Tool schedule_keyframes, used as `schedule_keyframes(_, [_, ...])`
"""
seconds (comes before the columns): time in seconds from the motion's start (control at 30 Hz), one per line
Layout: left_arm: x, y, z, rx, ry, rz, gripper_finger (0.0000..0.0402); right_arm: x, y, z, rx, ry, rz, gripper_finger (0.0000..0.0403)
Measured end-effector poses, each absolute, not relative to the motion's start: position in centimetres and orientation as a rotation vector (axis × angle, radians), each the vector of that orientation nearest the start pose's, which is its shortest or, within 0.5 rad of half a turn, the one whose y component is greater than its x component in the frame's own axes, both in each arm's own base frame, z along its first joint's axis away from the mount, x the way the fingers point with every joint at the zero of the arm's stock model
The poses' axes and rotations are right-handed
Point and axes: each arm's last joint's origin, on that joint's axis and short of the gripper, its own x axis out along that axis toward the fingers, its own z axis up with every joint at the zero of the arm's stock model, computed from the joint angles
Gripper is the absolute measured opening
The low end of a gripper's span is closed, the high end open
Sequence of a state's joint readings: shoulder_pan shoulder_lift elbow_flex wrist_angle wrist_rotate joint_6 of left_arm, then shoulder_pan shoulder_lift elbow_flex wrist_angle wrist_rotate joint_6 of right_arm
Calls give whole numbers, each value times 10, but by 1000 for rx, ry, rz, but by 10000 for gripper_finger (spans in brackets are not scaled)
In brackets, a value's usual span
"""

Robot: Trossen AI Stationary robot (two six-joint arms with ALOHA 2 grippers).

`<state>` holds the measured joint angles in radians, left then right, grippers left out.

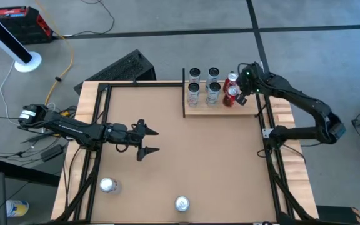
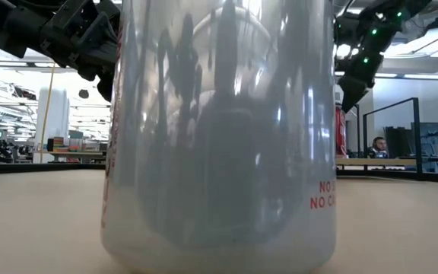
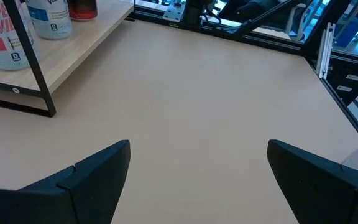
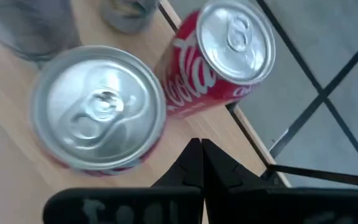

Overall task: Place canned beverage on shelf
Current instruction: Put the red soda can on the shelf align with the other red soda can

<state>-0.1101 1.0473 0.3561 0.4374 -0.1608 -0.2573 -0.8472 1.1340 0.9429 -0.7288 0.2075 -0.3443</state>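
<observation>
Right gripper [image 1: 243,80] pinched shut, empty, hovering beside two red aluminium cans [image 1: 231,94] standing on the pale wood-grain shelf plank [image 1: 195,110] beside four silver ones; two silver cans [image 1: 107,185] remain on the table, well away. Right wrist view: closed tips [image 4: 201,163] just beside both red cans, touching neither; left gripper [image 3: 197,180] spread wide, empty, mid-table.

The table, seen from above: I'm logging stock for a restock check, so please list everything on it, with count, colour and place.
shelf: one, pale wood with black rail, far right of table.
silver cans on shelf: four, left part of shelf.
red cans: two, right end of shelf.
silver cans on table: two, near edge, another at.
left claw: open, over mid-left table, empty.
right claw: shut, beside the red cans, holding nothing.
</observation>
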Motion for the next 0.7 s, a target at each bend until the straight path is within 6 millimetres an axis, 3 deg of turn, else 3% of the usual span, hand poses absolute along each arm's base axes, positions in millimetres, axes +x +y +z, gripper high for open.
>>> schedule_keyframes(0.27, [207, -18, 197, -220, 249, 79, 364, 138, -174, 273, 89, 1040, -717, 17])
schedule_keyframes(0.57, [207, -18, 195, -234, 273, 84, 364, 133, -153, 264, 226, 1173, -516, 17])
schedule_keyframes(0.7, [207, -18, 195, -236, 271, 89, 364, 131, -150, 271, 147, 1153, -580, 17])
